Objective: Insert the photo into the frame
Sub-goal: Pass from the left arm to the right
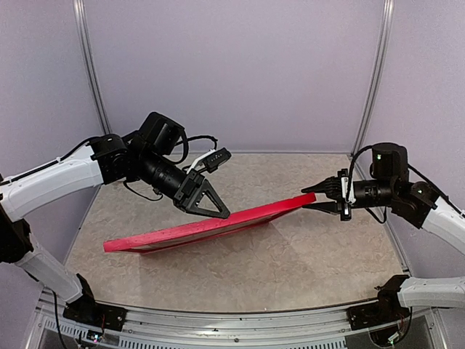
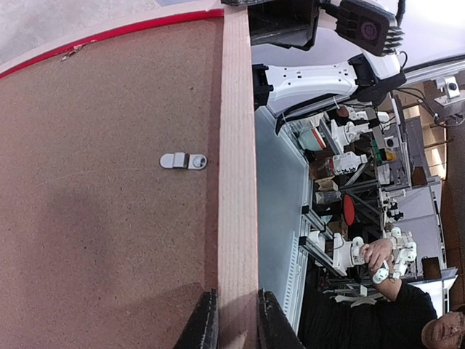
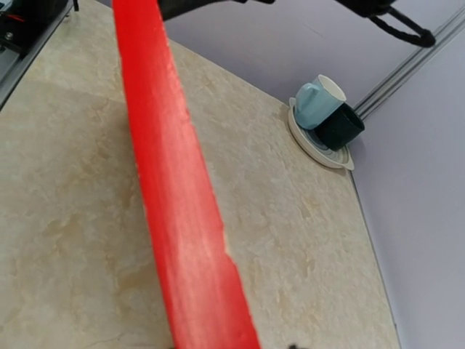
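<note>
Frame [image 1: 211, 227] tilted up between two tools, back side toward the left one

Left tool [image 1: 218, 212] is pinched narrow on the frame's pale wood side, with the brown backing board [image 2: 109, 182] and its small metal turn clip [image 2: 183, 161] just beside its fingers. Right tool [image 1: 314, 198] straddles the opposite red corner, one finger above and one below, though I cannot tell whether it actually bites. The end farthest from the right tool is well above the table [image 1: 312, 254]. The photo shows in no view. This looks like a handover of the frame from the left tool to the right one. Doing it well means securing the right-hand pinch first, moving both tools together so the wood is not twisted, then opening the left one gently.
</note>
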Controlling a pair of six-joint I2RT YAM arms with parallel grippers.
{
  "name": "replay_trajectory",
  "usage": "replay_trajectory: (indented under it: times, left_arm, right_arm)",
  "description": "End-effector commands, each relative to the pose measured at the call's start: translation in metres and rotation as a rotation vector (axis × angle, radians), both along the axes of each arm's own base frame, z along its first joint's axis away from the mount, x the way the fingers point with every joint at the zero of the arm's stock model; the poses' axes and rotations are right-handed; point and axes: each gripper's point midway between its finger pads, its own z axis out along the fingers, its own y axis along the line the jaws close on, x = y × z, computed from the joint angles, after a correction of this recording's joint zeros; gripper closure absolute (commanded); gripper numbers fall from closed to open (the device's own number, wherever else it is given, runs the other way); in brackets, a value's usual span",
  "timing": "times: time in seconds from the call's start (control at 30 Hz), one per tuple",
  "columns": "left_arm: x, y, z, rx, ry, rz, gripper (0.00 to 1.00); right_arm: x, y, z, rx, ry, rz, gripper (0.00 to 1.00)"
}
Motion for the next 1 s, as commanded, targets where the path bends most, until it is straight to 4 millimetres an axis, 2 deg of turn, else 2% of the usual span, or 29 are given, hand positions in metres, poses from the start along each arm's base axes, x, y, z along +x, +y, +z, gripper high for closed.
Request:
replay_trajectory:
  times: [0.0, 0.1, 0.23, 0.37, 0.53, 0.73, 0.97]
  left_arm:
    - [0.001, -0.003, 0.032, -0.119, -0.054, -0.028, 0.70]
    - [0.006, -0.001, 0.037, -0.142, -0.061, -0.014, 0.54]
    - [0.024, 0.005, 0.048, -0.170, -0.077, 0.043, 0.32]
    - [0.046, 0.018, 0.069, -0.220, -0.114, 0.119, 0.21]
    - [0.069, 0.039, 0.098, -0.274, -0.187, 0.216, 0.16]
    - [0.090, 0.078, 0.135, -0.322, -0.311, 0.382, 0.15]
    - [0.099, 0.124, 0.168, -0.342, -0.478, 0.584, 0.15]
  right_arm:
    - [-0.004, 0.003, -0.008, -0.016, 0.101, 0.023, 1.00]
    - [-0.006, 0.003, -0.005, -0.011, 0.110, 0.034, 1.00]
    - [-0.008, 0.003, -0.001, -0.003, 0.120, 0.038, 1.00]
    - [-0.008, 0.004, 0.005, 0.014, 0.138, 0.035, 1.00]
    - [-0.009, 0.007, 0.017, 0.042, 0.182, 0.044, 1.00]
    - [0.000, 0.010, 0.033, 0.092, 0.252, -0.008, 1.00]
    - [0.011, 0.014, 0.052, 0.132, 0.349, -0.051, 1.00]
